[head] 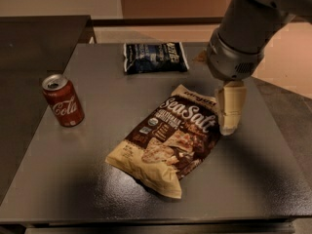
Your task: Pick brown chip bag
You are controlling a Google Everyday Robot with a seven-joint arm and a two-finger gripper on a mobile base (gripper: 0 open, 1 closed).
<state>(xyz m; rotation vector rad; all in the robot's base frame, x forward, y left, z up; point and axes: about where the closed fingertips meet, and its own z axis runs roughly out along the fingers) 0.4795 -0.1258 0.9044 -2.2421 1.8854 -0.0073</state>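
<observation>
The brown chip bag (168, 138) lies flat in the middle of the grey table (83, 177), tan and dark brown with white "Sea Salt" lettering, its top toward the far right. My gripper (229, 123) hangs from the grey arm at the upper right, its pale fingers pointing down just above the bag's upper right edge. It holds nothing.
A red cola can (62, 100) stands upright at the left of the table. A smaller dark blue-black bag (155, 57) lies flat at the far edge. A darker counter (34, 38) adjoins on the far left. The table's right edge is close to the gripper.
</observation>
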